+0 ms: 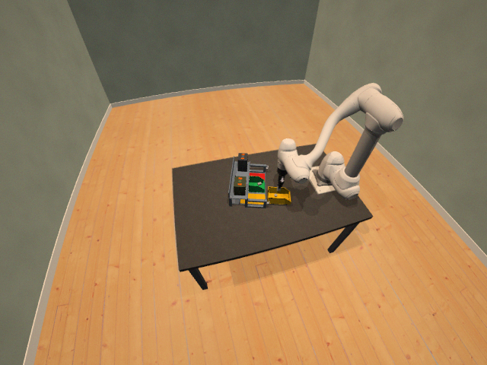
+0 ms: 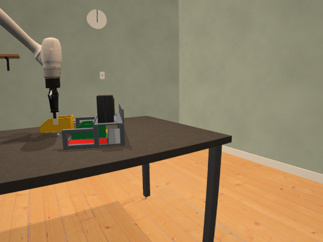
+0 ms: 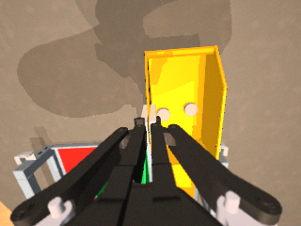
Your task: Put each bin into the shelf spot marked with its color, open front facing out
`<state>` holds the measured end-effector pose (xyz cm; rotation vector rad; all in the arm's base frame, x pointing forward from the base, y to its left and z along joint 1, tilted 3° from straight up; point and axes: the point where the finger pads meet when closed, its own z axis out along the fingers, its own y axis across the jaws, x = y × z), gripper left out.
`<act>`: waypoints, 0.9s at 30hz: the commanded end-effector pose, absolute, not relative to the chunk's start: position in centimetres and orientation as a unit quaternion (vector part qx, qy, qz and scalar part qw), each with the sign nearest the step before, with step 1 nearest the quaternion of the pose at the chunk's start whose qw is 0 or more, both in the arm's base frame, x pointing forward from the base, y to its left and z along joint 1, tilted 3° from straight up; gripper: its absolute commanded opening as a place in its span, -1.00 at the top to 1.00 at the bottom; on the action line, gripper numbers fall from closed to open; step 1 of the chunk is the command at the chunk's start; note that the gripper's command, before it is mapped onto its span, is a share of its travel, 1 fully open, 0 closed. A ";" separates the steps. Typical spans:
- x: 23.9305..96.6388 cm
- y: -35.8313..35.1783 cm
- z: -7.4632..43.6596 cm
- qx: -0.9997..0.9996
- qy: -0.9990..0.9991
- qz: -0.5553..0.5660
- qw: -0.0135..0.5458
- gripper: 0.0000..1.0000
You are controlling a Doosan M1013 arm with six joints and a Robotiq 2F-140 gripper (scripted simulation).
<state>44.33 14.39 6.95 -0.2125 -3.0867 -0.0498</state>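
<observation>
Here the room has green-grey walls and a plank floor; a dark counter [image 1: 220, 236] carries the grey shelf [image 2: 65, 137], the arm's base and the bins. The green bin [image 2: 86, 131] sits in the shelf; the yellow bin [image 1: 280, 196] stands on the counter just beside the shelf's yellow mark [image 1: 257, 195]. The tool [image 2: 54, 120] is clenched on the yellow bin's thin side wall, fingers nearly together. Judged best practice: keep the grip firm, hold the open front facing out, tilt the bin under the low board, centre it on the mark, then push it behind the lip without spilling its two parts [image 3: 190, 109].
</observation>
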 end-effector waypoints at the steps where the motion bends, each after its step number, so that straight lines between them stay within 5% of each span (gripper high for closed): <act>1: 44.3 14.4 7.0 -0.069 -0.997 -0.016 0.024 0.80; 27: 44.6 14.3 7.1 -0.068 -0.996 -0.019 0.054 0.80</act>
